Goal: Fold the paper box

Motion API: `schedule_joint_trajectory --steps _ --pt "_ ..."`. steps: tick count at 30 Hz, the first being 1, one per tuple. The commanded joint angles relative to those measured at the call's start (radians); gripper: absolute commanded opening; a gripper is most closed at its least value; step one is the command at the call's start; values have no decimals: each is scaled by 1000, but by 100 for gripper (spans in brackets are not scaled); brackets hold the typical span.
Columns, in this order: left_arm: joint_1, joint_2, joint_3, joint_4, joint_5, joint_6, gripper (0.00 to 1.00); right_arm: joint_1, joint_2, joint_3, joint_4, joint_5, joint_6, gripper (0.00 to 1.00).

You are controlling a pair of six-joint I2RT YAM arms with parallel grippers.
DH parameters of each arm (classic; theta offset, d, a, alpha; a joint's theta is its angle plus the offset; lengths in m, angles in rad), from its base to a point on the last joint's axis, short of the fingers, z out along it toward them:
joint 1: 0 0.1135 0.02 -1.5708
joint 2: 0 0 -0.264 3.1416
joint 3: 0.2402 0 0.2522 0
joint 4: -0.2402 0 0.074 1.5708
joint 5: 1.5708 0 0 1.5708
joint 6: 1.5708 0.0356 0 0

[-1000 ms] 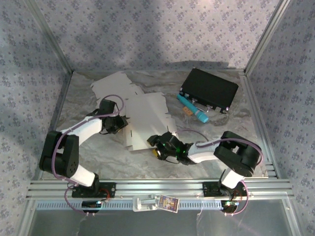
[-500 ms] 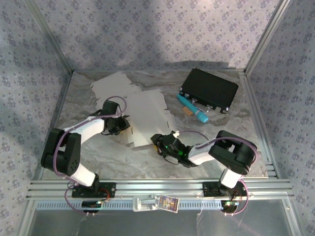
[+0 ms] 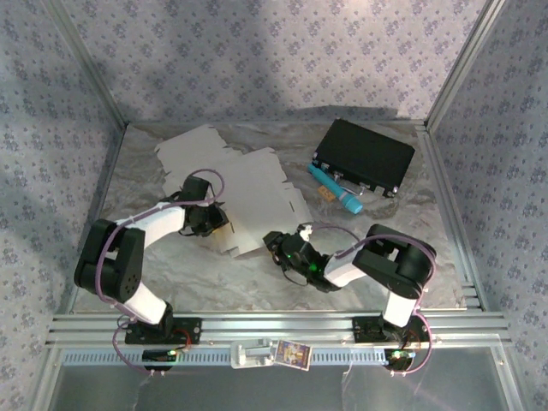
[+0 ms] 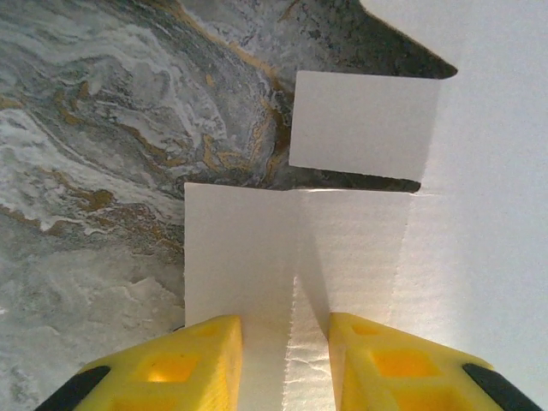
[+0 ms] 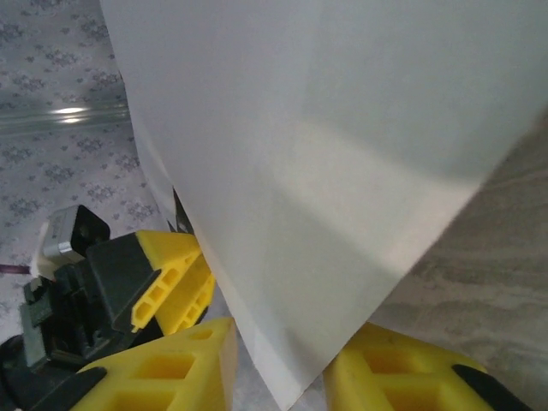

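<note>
Both tools [image 4: 285,330] [image 5: 291,347] ajar astride paper box [image 3: 257,188]

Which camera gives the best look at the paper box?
Top external: the whole box lies in frame, unfolded, with its outline clear. Left wrist shows a few flaps at one edge; right wrist shows one tilted panel close up.

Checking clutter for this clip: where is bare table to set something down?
Bare: the near strip of table in front of the paper box, and the right side between black case and right arm. Crowded: middle and back right.
</note>
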Motion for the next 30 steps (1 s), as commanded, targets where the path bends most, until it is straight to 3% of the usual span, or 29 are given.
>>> schedule_joint_trajectory --steps 1,5,12,19,24,30 --pt "-18 19 7 -31 14 18 32 -4 20 32 62 42 -19 16" --pt "-29 -4 30 -60 -1 17 33 -7 -27 45 -10 53 -6 0" --pt "-112 -215 165 -213 -190 -11 60 -68 -266 136 -286 33 -81 0" --pt "-245 -450 248 -305 -433 27 64 -234 -455 328 -575 -91 -135 0" --pt "-321 -625 198 -258 -517 182 63 -339 -505 495 -762 -176 -142 0" --pt "-519 -805 3 42 -522 625 66 -391 -510 683 -989 -228 -104 0"
